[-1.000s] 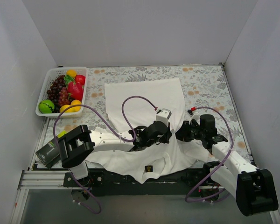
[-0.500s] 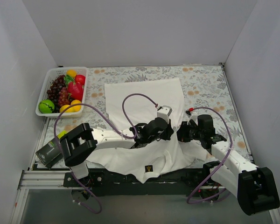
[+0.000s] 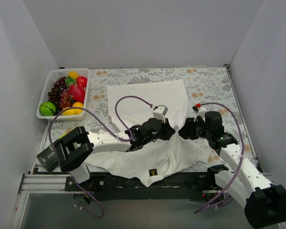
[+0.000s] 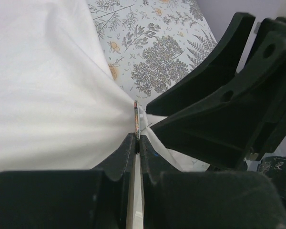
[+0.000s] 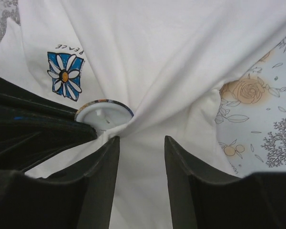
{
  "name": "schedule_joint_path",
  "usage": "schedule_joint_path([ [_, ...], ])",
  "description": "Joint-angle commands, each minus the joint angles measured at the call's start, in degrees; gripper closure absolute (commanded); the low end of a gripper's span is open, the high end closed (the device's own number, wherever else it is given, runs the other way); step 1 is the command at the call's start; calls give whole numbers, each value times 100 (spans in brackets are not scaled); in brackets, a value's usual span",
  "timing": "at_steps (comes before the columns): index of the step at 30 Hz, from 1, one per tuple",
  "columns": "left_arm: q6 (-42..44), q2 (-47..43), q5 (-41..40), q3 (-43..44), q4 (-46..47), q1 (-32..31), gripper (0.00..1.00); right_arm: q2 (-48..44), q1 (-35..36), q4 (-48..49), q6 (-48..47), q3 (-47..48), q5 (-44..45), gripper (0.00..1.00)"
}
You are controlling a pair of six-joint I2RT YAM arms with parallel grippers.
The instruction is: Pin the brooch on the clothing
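One hand (image 4: pixel 137 144) tight on brooch (image 4: pixel 136 117)

Brooch (image 5: pixel 104 114), pale back showing, stands edge-up in my left pincer (image 4: pixel 137 141), vs bunched white tee (image 3: pixel 148 98); collar at near edge.

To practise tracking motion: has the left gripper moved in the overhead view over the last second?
Yes. The left gripper has shifted slightly left and toward the table's far edge, nearer the fruit tray.
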Motion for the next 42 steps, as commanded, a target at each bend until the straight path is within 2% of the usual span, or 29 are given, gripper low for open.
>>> schedule_joint_path([
  [1, -140, -460, 829, -376, 638, 79, 100, -341, 25, 122, -207, 490, 200, 39],
  [5, -88, -601, 1454, -667, 1078, 237, 100, -552, 34, 227, -418, 516, 104, 22],
  [9, 96, -768, 1735, -799, 1289, 272, 100, -711, 25, 473, -611, 429, -291, 15],
  [21, 334, -1058, 2429, -1063, 1500, 492, 100, -1299, 17, 1720, -506, -19, -1557, 12],
  [31, 589, -1295, 2693, -1326, 1720, 641, 100, -1713, 16, 2353, -348, -301, -2102, 11],
  [37, 712, -1532, 3027, -1554, 1782, 905, 100, -1511, 8, 2890, -129, -538, -2654, 11],
  [42, 721, -1673, 3633, -1739, 1992, 1256, 100, -1151, -1, 3417, 74, -600, -3104, 12],
])
